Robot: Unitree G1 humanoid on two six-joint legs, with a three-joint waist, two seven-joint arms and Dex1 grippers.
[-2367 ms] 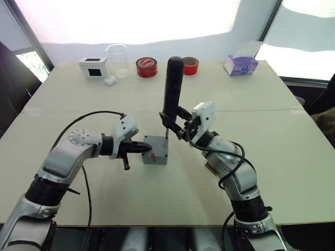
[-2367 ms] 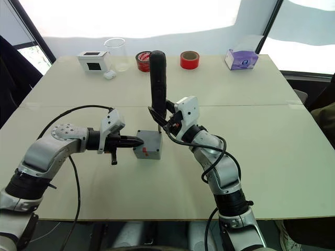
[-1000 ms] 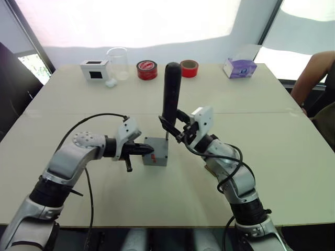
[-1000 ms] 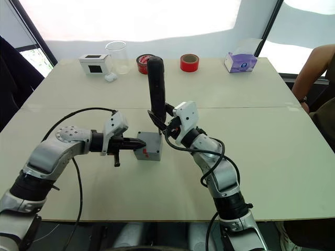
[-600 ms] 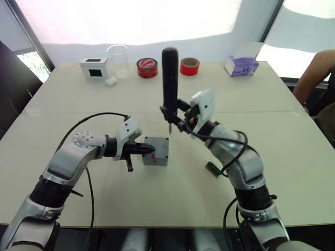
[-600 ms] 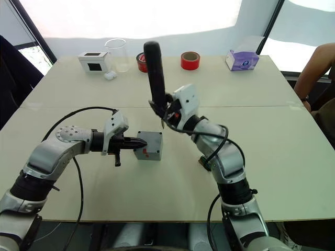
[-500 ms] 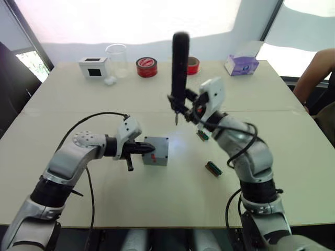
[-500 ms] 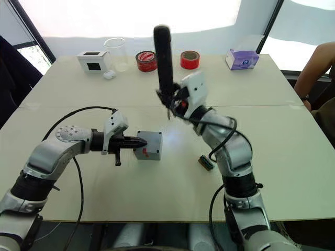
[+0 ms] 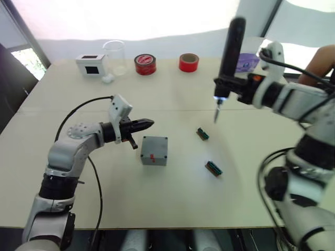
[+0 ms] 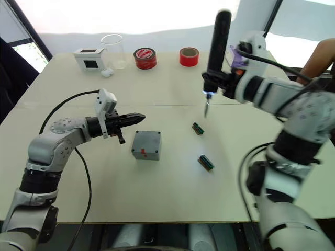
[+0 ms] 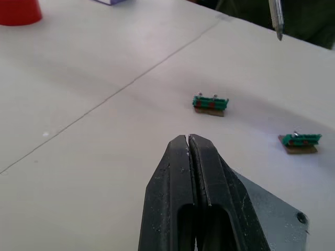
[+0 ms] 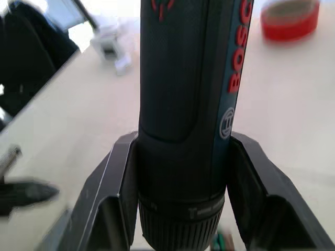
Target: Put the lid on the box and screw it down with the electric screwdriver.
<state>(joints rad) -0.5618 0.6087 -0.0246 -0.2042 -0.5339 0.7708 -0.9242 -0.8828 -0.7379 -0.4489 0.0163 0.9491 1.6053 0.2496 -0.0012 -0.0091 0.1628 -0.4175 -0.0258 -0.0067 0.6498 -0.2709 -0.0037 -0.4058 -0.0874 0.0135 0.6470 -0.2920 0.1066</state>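
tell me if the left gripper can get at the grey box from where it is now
Probably yes. The left gripper hangs shut just beside the box, nothing between them, and the right gripper holds the electric screwdriver well off to the other side.

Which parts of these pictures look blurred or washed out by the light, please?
Left eye view: the window behind the table is blown out white, and the right arm is smeared. Right wrist view: the electric screwdriver is fairly crisp, the table behind it soft.
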